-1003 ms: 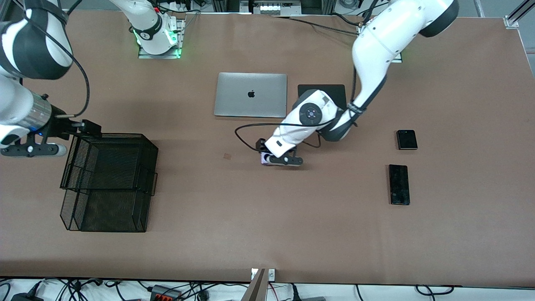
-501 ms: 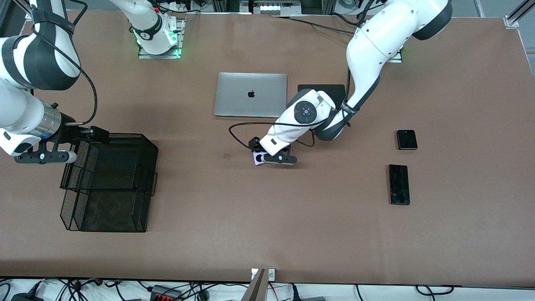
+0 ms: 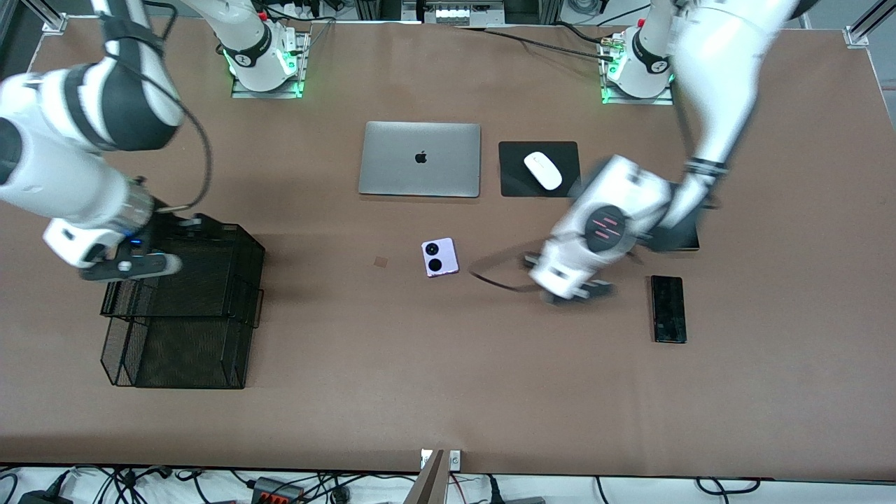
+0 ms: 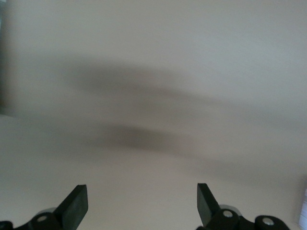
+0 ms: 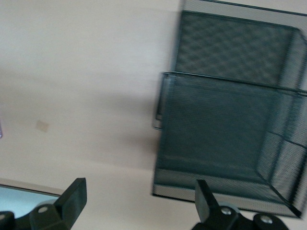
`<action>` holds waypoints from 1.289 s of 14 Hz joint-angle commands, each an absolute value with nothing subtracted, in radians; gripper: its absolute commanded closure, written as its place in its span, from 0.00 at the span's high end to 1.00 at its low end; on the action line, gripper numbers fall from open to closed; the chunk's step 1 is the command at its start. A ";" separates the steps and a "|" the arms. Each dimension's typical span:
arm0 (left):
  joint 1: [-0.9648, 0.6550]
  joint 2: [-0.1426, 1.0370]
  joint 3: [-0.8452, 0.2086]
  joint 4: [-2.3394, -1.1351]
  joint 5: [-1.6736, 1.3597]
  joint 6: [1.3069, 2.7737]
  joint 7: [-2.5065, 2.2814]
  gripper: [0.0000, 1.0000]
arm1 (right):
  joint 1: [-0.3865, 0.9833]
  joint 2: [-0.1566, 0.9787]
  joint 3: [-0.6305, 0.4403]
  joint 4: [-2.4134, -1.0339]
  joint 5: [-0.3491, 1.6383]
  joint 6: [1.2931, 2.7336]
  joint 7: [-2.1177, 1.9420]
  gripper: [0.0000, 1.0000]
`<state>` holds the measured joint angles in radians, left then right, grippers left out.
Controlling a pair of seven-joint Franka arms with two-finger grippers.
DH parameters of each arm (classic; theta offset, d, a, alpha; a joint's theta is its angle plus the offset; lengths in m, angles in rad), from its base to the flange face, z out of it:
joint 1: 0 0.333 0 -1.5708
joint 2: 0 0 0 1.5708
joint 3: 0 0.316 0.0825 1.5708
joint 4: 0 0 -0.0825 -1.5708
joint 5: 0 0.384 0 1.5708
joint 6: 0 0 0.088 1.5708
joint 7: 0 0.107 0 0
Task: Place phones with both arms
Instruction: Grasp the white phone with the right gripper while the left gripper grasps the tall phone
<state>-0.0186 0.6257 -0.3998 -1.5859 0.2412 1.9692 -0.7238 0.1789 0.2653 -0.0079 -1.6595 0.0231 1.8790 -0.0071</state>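
The pinkish-white phone (image 3: 440,257) lies flat on the brown tabletop (image 3: 448,392), its two black camera circles facing up, nearer the front camera than the silver laptop (image 3: 420,159) and with nothing touching it. The left end effector (image 3: 574,290) is over bare tabletop between that phone and the long slim black phone (image 3: 668,309); it looks smeared, and in the left wrist view its fingers (image 4: 76,206) stand wide apart with nothing between them. The small squarish black phone (image 3: 689,241) sits farther from the front camera than the long one, toward the left arm's end, and the arm's wrist hides most of it.

A white computer mouse (image 3: 543,170) rests on a black mouse pad (image 3: 518,183) beside the laptop.

The right end effector (image 3: 126,264) hangs over the edge of the black wire mesh tray organizer (image 3: 182,308) at the right arm's end of the tabletop. Its fingers (image 5: 74,199) are spread wide and empty too, with the mesh trays (image 5: 225,124) in sight below them.
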 commanded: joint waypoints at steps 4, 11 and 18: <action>0.190 0.661 -0.402 -1.603 0.494 1.947 -0.430 1.00 | 0.395 0.409 -0.011 -1.644 0.034 2.075 -0.005 1.00; 0.302 0.753 -0.420 -1.617 0.482 2.069 -0.244 1.00 | 0.633 0.652 -0.012 -1.546 0.106 2.379 0.052 1.00; 0.304 0.802 -0.419 -1.617 0.482 2.161 -0.209 1.00 | 0.721 0.830 -0.020 -1.468 0.104 2.537 0.181 1.00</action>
